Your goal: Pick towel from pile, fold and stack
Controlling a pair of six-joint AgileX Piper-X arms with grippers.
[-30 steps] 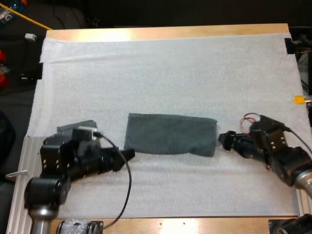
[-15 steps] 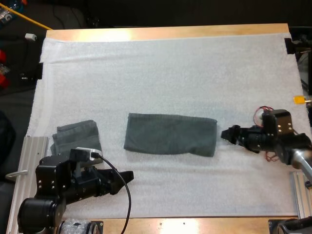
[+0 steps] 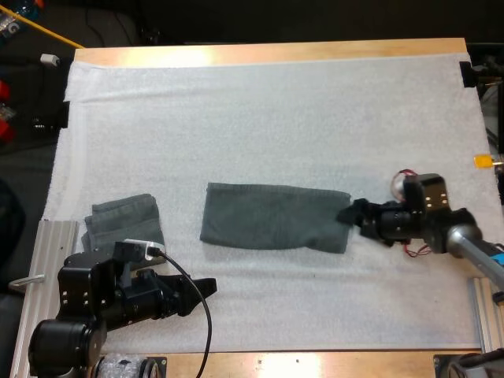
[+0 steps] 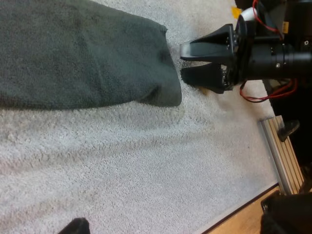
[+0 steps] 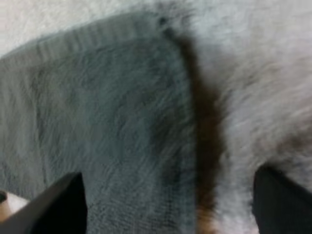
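A dark grey-green towel, folded into a long rectangle, lies flat in the middle of the white mat. A smaller folded towel rests at the mat's left edge. My right gripper is low at the long towel's right end, open, its fingertips standing wide apart with the towel's edge between them. In the left wrist view the towel's end shows, with the right gripper just off it. My left gripper hovers open near the front left, clear of both towels.
Metal rails run along the table's left and right front sides. Bare mat stretches behind the towels and in front of the long one.
My right gripper has slid left to the long towel's right end. My left arm drew back toward the front edge, uncovering the small folded towel, and has since held still.
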